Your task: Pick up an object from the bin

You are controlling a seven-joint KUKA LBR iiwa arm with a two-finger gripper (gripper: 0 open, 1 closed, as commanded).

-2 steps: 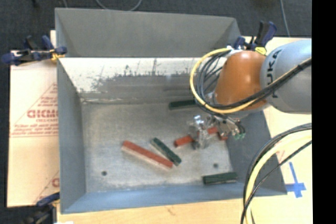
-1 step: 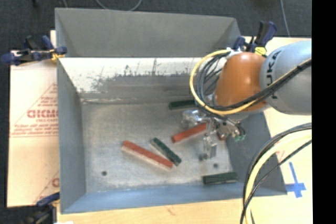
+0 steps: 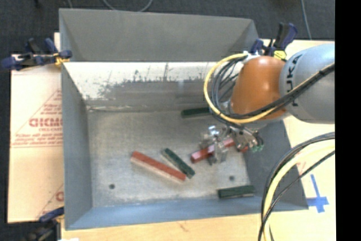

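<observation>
Orange wrist cover [image 3: 256, 87] above gripper [image 3: 216, 149], tight around a small red bar [image 3: 199, 156] right of bin [image 3: 76, 138] centre.

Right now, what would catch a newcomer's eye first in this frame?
The arm's orange wrist cover looms over the right side of the bin, with the gripper down at a small red stick. Next comes the long red bar, lying beside a dark green bar mid-floor.

The grey bin [image 3: 76, 138] has a flat, scratched floor. A long red stick [image 3: 158, 167] lies near the middle. A dark green stick [image 3: 179, 162] touches its right end. A second green stick [image 3: 195, 112] lies by the back wall. A third green stick [image 3: 236, 193] lies near the front right corner.
</observation>
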